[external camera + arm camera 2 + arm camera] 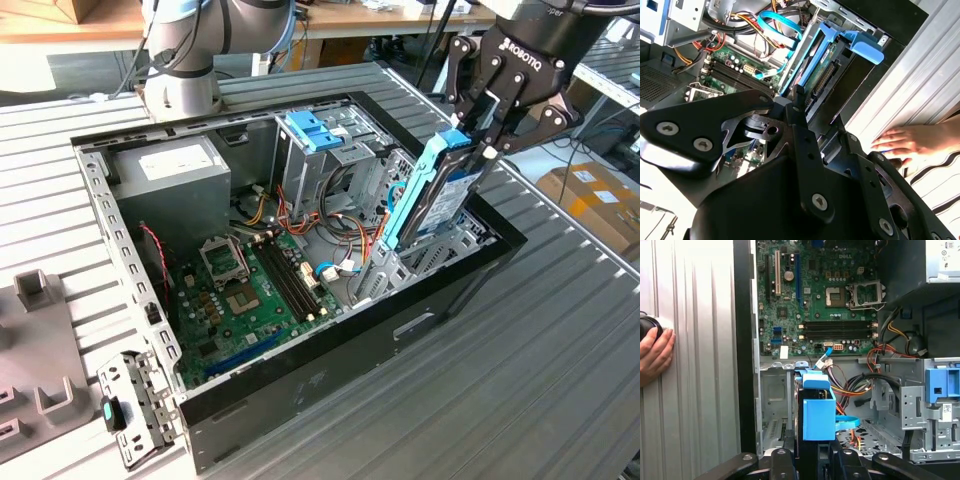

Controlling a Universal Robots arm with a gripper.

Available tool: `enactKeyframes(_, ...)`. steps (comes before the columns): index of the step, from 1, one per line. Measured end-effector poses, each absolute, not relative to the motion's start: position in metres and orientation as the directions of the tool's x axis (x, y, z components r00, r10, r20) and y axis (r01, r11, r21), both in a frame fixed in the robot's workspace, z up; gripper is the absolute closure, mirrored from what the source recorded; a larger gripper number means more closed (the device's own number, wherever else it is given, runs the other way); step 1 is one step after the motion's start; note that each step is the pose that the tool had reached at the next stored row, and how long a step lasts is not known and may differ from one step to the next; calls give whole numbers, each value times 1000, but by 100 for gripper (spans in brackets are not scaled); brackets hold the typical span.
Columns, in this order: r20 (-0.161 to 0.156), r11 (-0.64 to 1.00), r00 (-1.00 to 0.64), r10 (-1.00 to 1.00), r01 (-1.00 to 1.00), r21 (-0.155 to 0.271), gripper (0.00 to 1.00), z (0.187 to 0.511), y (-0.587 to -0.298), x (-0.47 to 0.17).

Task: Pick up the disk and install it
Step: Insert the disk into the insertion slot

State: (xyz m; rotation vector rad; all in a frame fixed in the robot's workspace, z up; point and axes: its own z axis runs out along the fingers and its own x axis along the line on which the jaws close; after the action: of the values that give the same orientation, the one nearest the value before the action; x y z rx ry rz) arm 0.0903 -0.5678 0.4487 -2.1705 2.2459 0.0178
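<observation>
Ribbed grey metal table (560,340) is carrying everything. Open black computer case (330,372) is lying on its side mid-table, open face up. Robot arm base (180,95) is standing at the table's far side, just behind the case. Grey plastic fixture (40,400) is sitting at the exterior view's left. Perforated metal bracket (135,408) with a teal tab is lying flat between fixture and case, just beside the case's near corner. A person's hand (900,142) is resting on the bare ribs beside the case in the second wrist view. In the first wrist view it is touching a dark round object (646,327), can't tell what.
</observation>
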Motion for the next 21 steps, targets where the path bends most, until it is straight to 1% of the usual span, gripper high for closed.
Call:
enactKeyframes(9,-21,34,-34,-999,-999,-4,65,436,-568,90)
enactKeyframes(18,-21,34,-34,-999,-999,-4,65,403,-568,90)
enactKeyframes(21,-21,34,-34,-999,-999,-4,65,399,-568,90)
